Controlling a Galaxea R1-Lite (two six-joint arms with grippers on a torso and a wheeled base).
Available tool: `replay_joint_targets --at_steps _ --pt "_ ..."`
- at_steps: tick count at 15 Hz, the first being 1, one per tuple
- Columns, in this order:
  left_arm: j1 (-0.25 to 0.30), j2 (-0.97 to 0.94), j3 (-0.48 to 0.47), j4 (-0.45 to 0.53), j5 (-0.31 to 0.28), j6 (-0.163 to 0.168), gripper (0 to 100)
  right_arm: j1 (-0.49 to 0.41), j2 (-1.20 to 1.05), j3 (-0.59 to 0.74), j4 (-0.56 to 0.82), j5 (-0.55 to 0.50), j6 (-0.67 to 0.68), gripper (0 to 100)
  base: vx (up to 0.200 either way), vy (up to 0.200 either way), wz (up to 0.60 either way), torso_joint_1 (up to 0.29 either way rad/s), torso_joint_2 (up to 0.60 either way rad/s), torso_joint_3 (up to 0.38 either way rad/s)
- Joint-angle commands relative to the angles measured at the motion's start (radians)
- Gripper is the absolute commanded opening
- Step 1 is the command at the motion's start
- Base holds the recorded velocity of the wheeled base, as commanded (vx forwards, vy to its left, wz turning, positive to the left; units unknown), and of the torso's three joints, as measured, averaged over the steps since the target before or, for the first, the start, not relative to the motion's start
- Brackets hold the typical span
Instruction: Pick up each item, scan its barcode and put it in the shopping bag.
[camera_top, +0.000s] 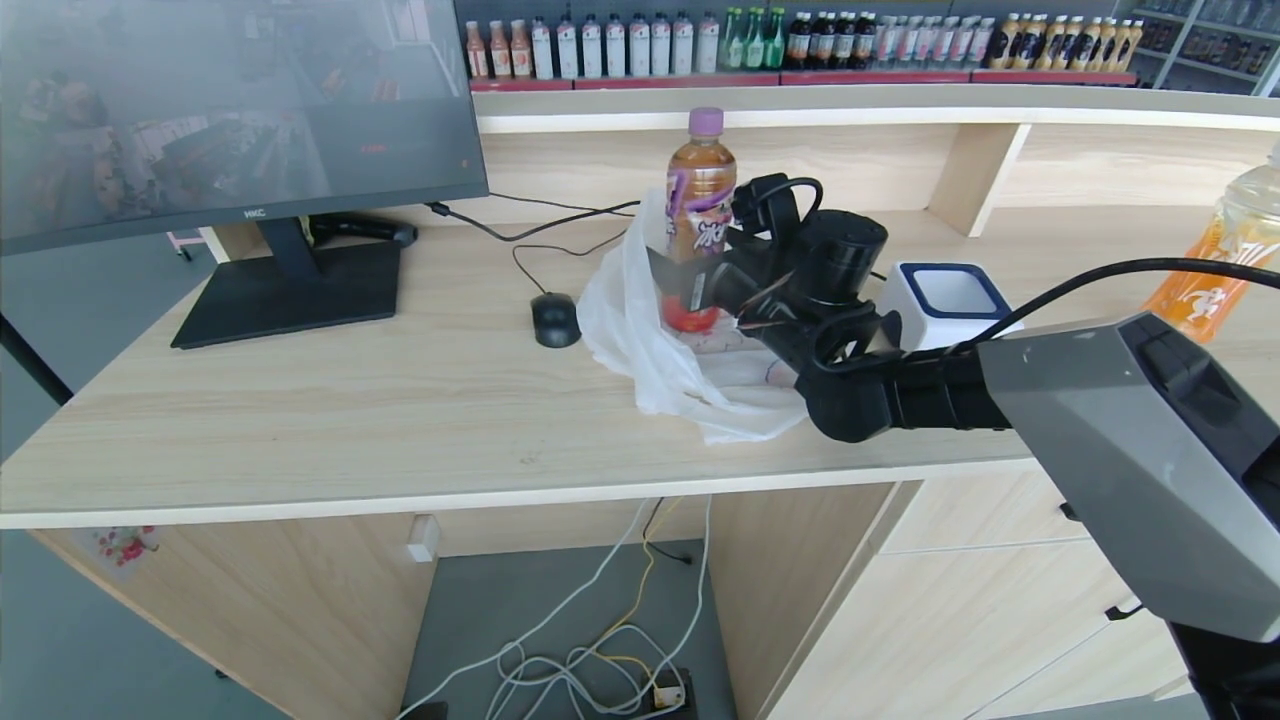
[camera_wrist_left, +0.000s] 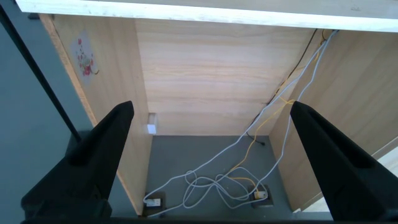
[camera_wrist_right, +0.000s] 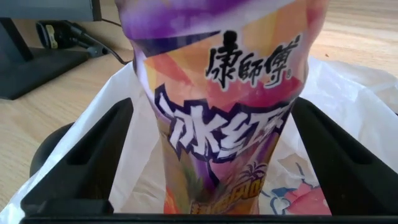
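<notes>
A tea bottle (camera_top: 700, 190) with a purple cap and purple-orange label stands upright, its lower part inside the open white plastic shopping bag (camera_top: 640, 350) on the wooden counter (camera_top: 300, 420). My right gripper (camera_top: 690, 285) is open around the bottle's lower half, reaching in from the right. In the right wrist view the bottle (camera_wrist_right: 224, 106) sits between the two black fingers of the right gripper (camera_wrist_right: 212, 109), with the bag (camera_wrist_right: 348, 93) spread around it. My left gripper (camera_wrist_left: 211, 109) hangs open below the counter with nothing between its fingers, facing the wooden panel and floor cables.
A white barcode scanner box (camera_top: 945, 300) with a blue-rimmed top stands just right of the bag. An orange drink bottle (camera_top: 1225, 250) stands at the far right. A black mouse (camera_top: 555, 320) lies left of the bag, and a monitor (camera_top: 230, 110) fills the back left.
</notes>
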Motion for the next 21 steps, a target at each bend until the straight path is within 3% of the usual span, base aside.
replay_joint_targets --at_steps 1,12,21 --pt "0.0 0.0 0.0 0.0 0.0 0.0 100 0.001 -0.011 -0.001 0.0 -0.001 -0.002 100 0.0 0.0 0.0 0.0 0.0 0.0" --pt "0.0 0.001 0.0 0.0 0.0 0.0 100 -0.005 -0.101 0.018 -0.02 -0.037 -0.013 100 0.0 0.0 0.0 0.0 0.0 0.0" --pt "0.0 0.0 0.0 0.0 0.0 0.0 100 0.032 -0.431 0.607 -0.327 -0.037 -0.031 100 0.0 0.0 0.0 0.0 0.0 0.0"
